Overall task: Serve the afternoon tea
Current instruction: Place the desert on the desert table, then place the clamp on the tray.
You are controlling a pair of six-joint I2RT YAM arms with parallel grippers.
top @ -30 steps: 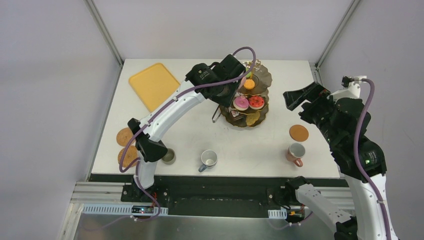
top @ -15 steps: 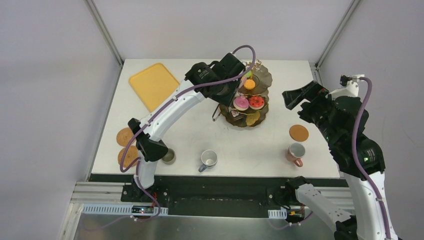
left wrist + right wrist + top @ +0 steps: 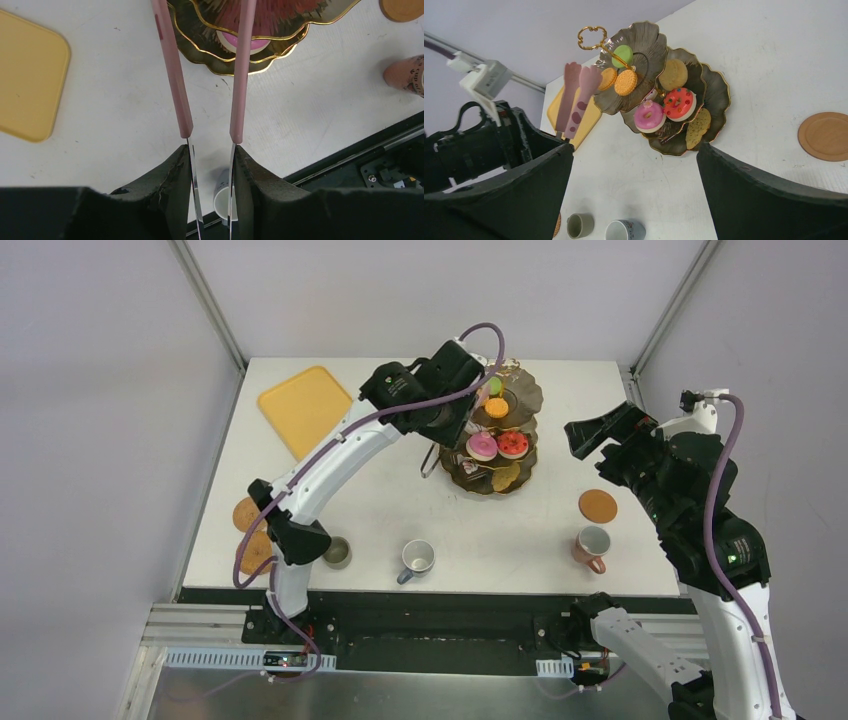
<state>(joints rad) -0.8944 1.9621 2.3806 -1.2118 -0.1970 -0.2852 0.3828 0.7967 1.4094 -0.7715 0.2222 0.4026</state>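
Left claw (image 3: 212, 167) is clenching the pink-tipped tongs (image 3: 172, 75). Each finger is pressing on a metal blade, and the pink tips are running up the left-wrist frame toward the stand (image 3: 210, 65). In the right-wrist view the tongs' tips are sitting just beside the left rim of the top tier, next to the orange macarons (image 3: 626, 82). Cannot tell whether they are touching anything.

Right claw (image 3: 635, 146) is hanging released, with its fingers wide apart at that frame's lower corners and nothing between them. It is sitting at the right of the overhead frame, apart from the stand.

The stand is sitting upper centre on the table (image 3: 380, 500). The top tier is carrying the green macaron (image 3: 623, 55) and the orange macarons. The lower tiers are carrying the pink doughnut (image 3: 649, 116), the red doughnut (image 3: 679, 103) and a tan round cake (image 3: 673, 74). A second tan cake (image 3: 698, 129) is lying on the bottom tier.

Mugs are lining the table's lower edge in the overhead frame — olive mug (image 3: 337, 552) left, grey-blue mug (image 3: 416, 559) centre, pink mug (image 3: 592, 545) right. One coaster (image 3: 598, 506) is lying just above the pink mug, not under it. Two more coasters (image 3: 242, 515) are lying at the left edge, partly behind the left arm (image 3: 330, 460). The yellow tray (image 3: 305, 410) is lying upper left.
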